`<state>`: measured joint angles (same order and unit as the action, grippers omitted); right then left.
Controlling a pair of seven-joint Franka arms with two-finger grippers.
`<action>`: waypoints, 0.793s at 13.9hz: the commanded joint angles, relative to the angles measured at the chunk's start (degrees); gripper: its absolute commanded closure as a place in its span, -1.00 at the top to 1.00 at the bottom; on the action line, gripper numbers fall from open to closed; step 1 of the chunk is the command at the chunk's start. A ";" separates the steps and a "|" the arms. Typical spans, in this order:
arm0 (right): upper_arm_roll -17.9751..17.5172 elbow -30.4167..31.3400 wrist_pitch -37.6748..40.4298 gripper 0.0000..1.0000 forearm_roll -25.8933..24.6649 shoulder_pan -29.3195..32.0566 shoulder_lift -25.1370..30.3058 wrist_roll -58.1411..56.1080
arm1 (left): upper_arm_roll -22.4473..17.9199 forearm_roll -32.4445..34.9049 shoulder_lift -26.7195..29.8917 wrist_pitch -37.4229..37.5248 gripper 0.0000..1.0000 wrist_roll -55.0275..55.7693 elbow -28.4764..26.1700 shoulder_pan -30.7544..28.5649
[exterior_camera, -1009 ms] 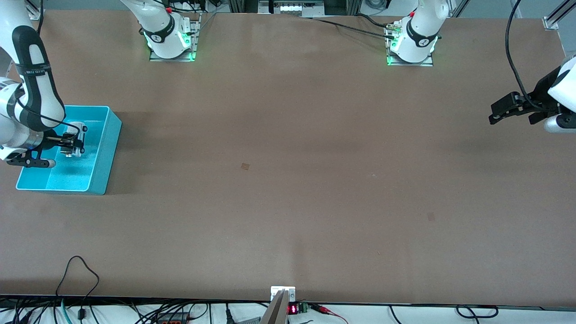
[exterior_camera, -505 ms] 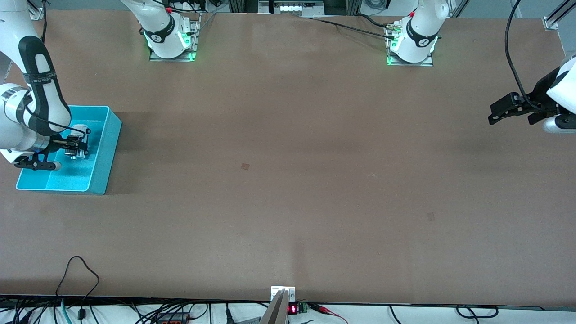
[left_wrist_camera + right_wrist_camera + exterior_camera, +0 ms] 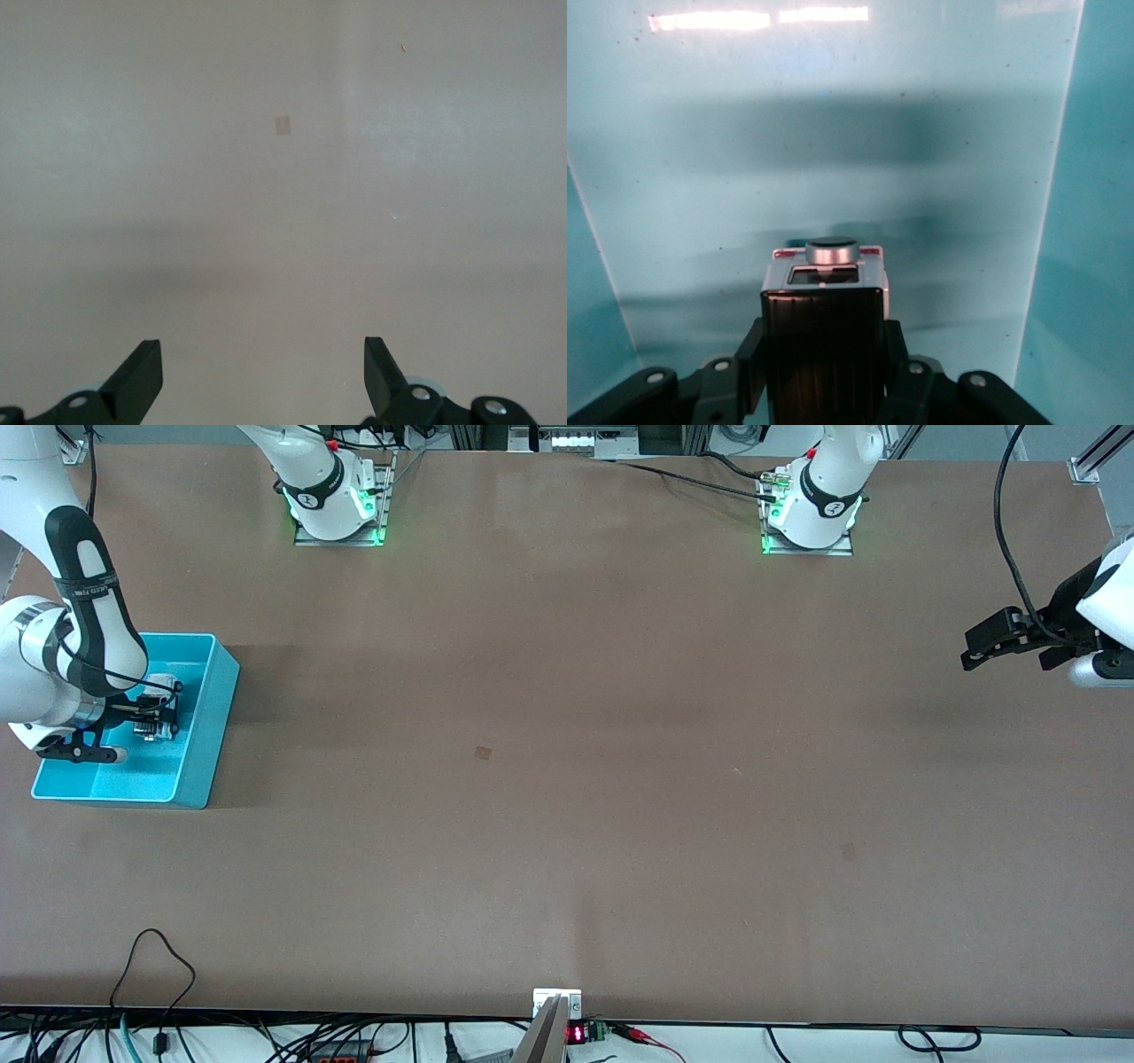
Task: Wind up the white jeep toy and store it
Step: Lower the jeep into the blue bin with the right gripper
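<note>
My right gripper [image 3: 158, 717] is shut on the white jeep toy [image 3: 152, 724] and holds it inside the cyan bin [image 3: 205, 726] at the right arm's end of the table. In the right wrist view the white jeep toy [image 3: 824, 305] shows its black ribbed roof between the two fingers [image 3: 755, 359], with the bin's floor [image 3: 833, 133] close under it; whether the toy touches the floor I cannot tell. My left gripper [image 3: 1001, 642] hangs open over the bare table at the left arm's end, and the left gripper [image 3: 263, 372] holds nothing between its black fingertips.
The brown table [image 3: 567, 779] stretches bare between the two arms, with only a small dark patch [image 3: 483, 753] near its middle. Both arm bases [image 3: 332, 500] stand along the edge farthest from the front camera. Cables trail along the nearest edge.
The right gripper with the jeep has shifted a little within the bin toward the table's middle and sunk lower. The left arm has stayed in place.
</note>
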<state>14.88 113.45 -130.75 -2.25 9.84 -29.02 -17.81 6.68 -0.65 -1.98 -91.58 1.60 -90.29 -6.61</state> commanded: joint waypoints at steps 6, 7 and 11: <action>-0.90 -0.86 -0.29 -0.80 0.23 1.06 -0.77 -0.64 | -0.26 -0.67 0.57 -0.18 1.00 -1.07 -0.06 -0.16; -0.99 -0.86 -0.47 -0.80 0.32 1.06 -0.77 -0.64 | -0.18 -0.67 0.57 -0.09 1.00 -0.81 -0.06 -0.16; -0.99 -0.86 -0.47 -0.35 0.23 1.06 -1.04 -0.73 | -0.17 -0.67 0.57 -0.09 1.00 -0.72 -0.06 -0.16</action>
<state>14.79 113.41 -131.08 -2.25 9.84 -29.35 -17.81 6.64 -0.65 -1.97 -91.65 1.57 -90.29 -6.70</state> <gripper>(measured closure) 0.458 0.000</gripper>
